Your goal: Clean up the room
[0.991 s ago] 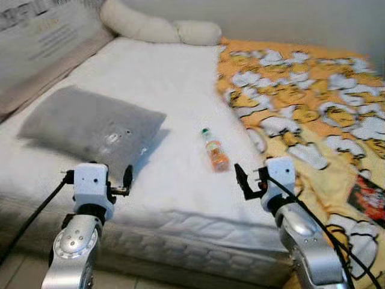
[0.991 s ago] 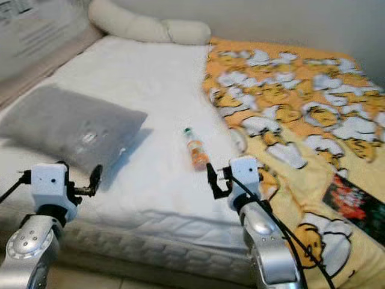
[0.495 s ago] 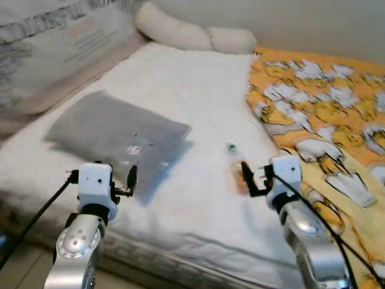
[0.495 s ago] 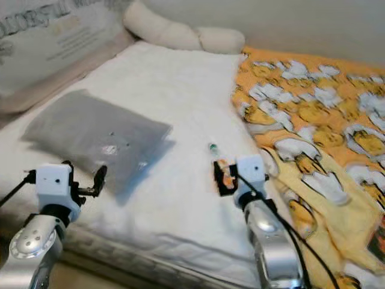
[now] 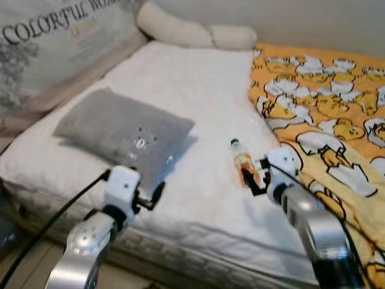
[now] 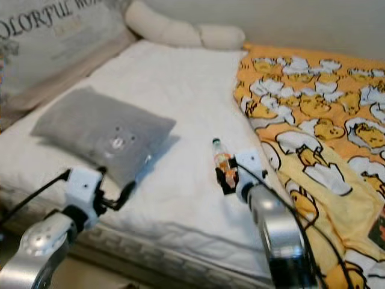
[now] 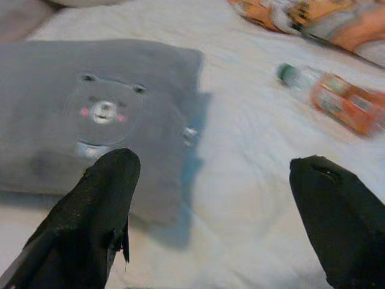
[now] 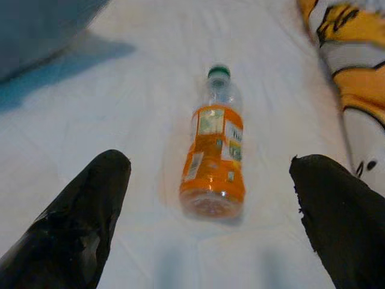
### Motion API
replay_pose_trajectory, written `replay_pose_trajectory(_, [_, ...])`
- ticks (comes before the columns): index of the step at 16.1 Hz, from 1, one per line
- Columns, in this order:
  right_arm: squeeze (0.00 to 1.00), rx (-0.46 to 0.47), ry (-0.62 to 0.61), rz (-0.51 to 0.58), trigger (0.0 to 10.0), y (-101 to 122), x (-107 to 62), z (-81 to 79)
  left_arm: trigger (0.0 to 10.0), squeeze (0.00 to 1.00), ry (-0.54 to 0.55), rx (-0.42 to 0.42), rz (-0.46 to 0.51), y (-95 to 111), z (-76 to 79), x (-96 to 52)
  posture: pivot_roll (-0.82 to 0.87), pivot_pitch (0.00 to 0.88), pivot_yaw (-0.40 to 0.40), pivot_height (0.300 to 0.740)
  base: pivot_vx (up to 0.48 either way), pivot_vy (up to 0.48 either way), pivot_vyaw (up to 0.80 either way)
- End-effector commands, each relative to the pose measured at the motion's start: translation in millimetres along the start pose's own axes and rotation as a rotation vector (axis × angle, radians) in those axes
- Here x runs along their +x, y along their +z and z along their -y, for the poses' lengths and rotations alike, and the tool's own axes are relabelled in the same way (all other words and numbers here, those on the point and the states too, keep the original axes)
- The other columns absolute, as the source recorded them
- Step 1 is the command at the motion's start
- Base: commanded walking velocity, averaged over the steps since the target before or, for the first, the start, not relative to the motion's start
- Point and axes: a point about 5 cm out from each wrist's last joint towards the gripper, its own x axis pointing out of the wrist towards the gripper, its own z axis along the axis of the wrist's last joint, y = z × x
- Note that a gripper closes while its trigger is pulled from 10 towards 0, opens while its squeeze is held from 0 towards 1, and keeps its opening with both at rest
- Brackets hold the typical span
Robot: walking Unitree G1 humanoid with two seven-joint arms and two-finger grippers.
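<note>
A small bottle of orange drink (image 5: 243, 164) with a green cap lies on its side on the white sheet (image 5: 198, 90) of the bed, cap toward the far end. My right gripper (image 5: 251, 182) hovers open just short of the bottle's base. In the right wrist view the bottle (image 8: 213, 159) lies centred ahead of the two spread fingers, untouched. My left gripper (image 5: 157, 191) is open over the bed's near edge, beside the corner of a grey bear-face pillow (image 5: 123, 129). The left wrist view shows that pillow (image 7: 90, 114) and the bottle (image 7: 340, 99) beyond.
A yellow cartoon-print blanket (image 5: 325, 102) covers the bed's right side, close to the bottle. A long cream pillow (image 5: 192, 33) lies at the far end. A printed cushion (image 5: 54, 42) leans along the left. The mattress edge (image 5: 198, 253) runs below my arms.
The view has shifted. My right gripper has closed in on the bottle's base, and my left gripper has lowered slightly by the pillow's corner.
</note>
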Motion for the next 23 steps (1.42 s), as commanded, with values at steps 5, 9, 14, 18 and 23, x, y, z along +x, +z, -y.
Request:
replay_pose_trajectory(5, [1.0, 0.024, 0.09, -0.197, 10.0, 11.3, 46.8, 2.0, 10.0, 0.92, -0.15, 0.053, -0.011, 22.8, -10.9, 20.3, 0.06, 0.0, 0.033, 0.74, 0.0, 0.0, 0.0])
replay_pose_trajectory(9, [0.0, -0.009, 0.049, -0.24, 10.0, 20.1, 60.9, 6.0, 10.0, 0.91, -0.312, 0.111, -0.053, 28.7, -4.3, 21.4, 0.08, 0.0, 0.039, 0.74, 0.0, 0.0, 0.0])
replay_pose_trajectory(14, [0.0, -0.032, 0.007, -0.264, 10.0, 16.5, 66.9, -0.2, 10.0, 0.89, -0.39, 0.139, -0.11, 31.2, -1.2, 12.0, 0.15, 0.076, 0.047, 0.74, 0.0, 0.0, 0.0])
replay_pose_trajectory(18, [0.0, 0.034, -0.05, -0.252, 10.0, 11.9, 67.4, 1.5, 10.0, 0.91, -0.368, 0.129, -0.145, 24.5, -3.4, 4.4, 0.17, 0.118, 0.063, 0.74, 0.0, 0.0, 0.0])
replay_pose_trajectory(23, [0.0, 0.082, -0.184, -0.215, 10.0, 18.3, 66.5, 15.1, 10.0, 0.91, -0.369, 0.129, -0.156, 27.9, -5.5, 1.7, 0.19, 0.149, 0.07, 0.74, 0.0, 0.0, 0.0])
